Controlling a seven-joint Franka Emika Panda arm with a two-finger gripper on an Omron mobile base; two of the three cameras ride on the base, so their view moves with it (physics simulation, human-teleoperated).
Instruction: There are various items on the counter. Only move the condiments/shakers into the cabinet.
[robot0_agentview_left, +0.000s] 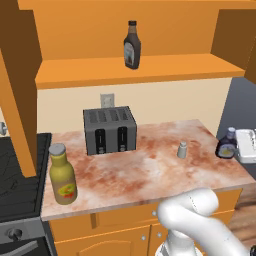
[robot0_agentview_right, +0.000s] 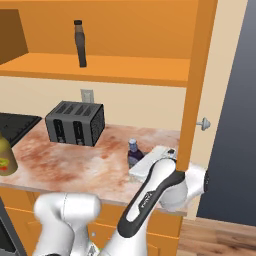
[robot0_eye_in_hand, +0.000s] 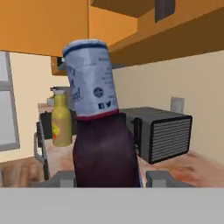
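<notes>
The small dark blue-purple bottle (robot0_agentview_left: 226, 145) (robot0_agentview_right: 133, 152) (robot0_eye_in_hand: 104, 144) is held up above the right end of the counter (robot0_agentview_left: 135, 175). My gripper (robot0_agentview_left: 233, 148) (robot0_agentview_right: 137, 161) (robot0_eye_in_hand: 109, 177) is shut on its lower body, one fingertip against each side. The tiny grey shaker (robot0_agentview_left: 182, 149) stands on the counter left of it. The dark brown squeeze bottle (robot0_agentview_left: 132, 45) (robot0_agentview_right: 80, 44) stands upright on the cabinet shelf (robot0_agentview_left: 90, 72) (robot0_agentview_right: 125, 70).
A dark grey toaster (robot0_agentview_left: 110, 130) (robot0_agentview_right: 75, 122) (robot0_eye_in_hand: 164, 133) sits at the back of the counter. A yellow-green bottle (robot0_agentview_left: 62, 175) (robot0_eye_in_hand: 61, 122) stands front left. An open cabinet door (robot0_agentview_right: 200, 75) hangs just right of my arm. A stove (robot0_agentview_left: 15, 175) adjoins the counter's left end.
</notes>
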